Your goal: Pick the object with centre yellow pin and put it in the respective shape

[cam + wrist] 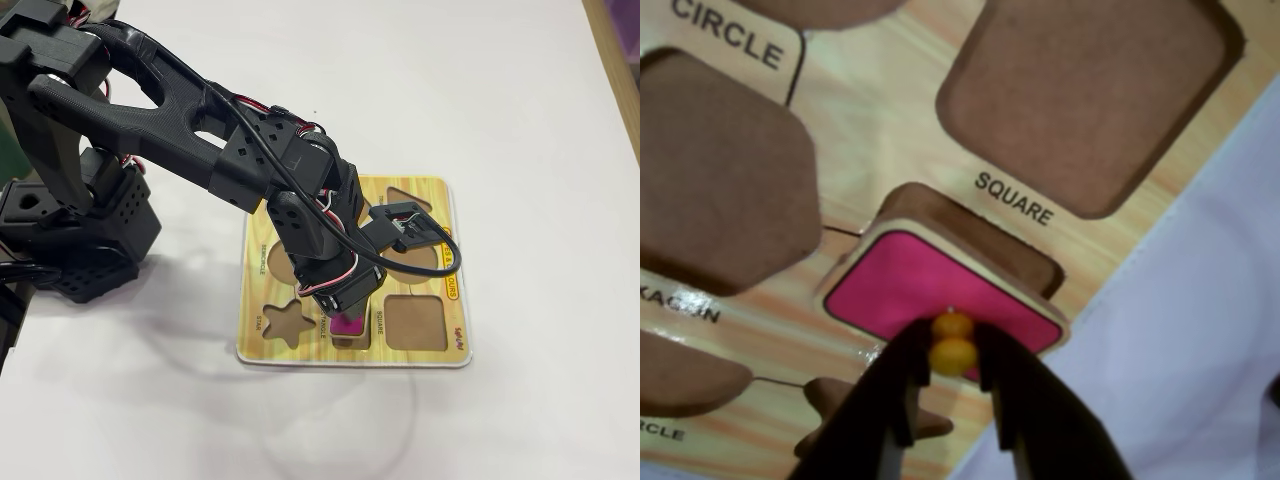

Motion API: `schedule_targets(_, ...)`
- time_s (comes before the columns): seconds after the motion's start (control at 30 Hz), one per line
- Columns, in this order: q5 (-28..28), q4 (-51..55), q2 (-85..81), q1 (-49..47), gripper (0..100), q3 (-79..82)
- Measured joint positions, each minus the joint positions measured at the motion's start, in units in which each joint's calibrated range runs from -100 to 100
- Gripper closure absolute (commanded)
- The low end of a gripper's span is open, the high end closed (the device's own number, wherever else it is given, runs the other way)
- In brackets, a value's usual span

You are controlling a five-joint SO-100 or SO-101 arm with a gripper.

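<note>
**Pink piece tilted over its slot, and an off-centre drop is the risk**

My claw [953,352] is pinching the yellow knob [953,342] of the pink piece [930,288], one finger on each side of it. In the wrist view the piece sits tilted over the rectangle cutout [985,232]: its near edge rides above the board [880,110] while the brown floor of the slot shows beyond its far edge. I cannot tell whether any corner has already entered the slot.

What could go wrong, as I judge it: the piece looks shifted to one side of the slot's outline, so if I let go now it could rest on the rim instead of dropping in. Pressing down while off-centre could jam a corner or shove the whole board across the bench [520,120]. The knob is small, round and smooth, so the piece could also swivel or slip out of my grip.

The piece is flat, with rounded corners, a glossy pink face and a pale wooden edge. The board is yellow printed wood grain with dark lettering. Its cutouts have dull brown fibrous floors; the square cutout [1085,95] beside mine is wider. The star cutout [287,323] lies along the board's near edge in the fixed view. The bench is plain white.
</note>
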Motion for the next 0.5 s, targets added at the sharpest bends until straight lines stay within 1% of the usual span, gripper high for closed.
schedule_targets(0.1,1.46,-0.86,0.00,0.00,99,0.00)
schedule_targets(0.5,3.33,-4.03,0.00,0.00,99,0.00)
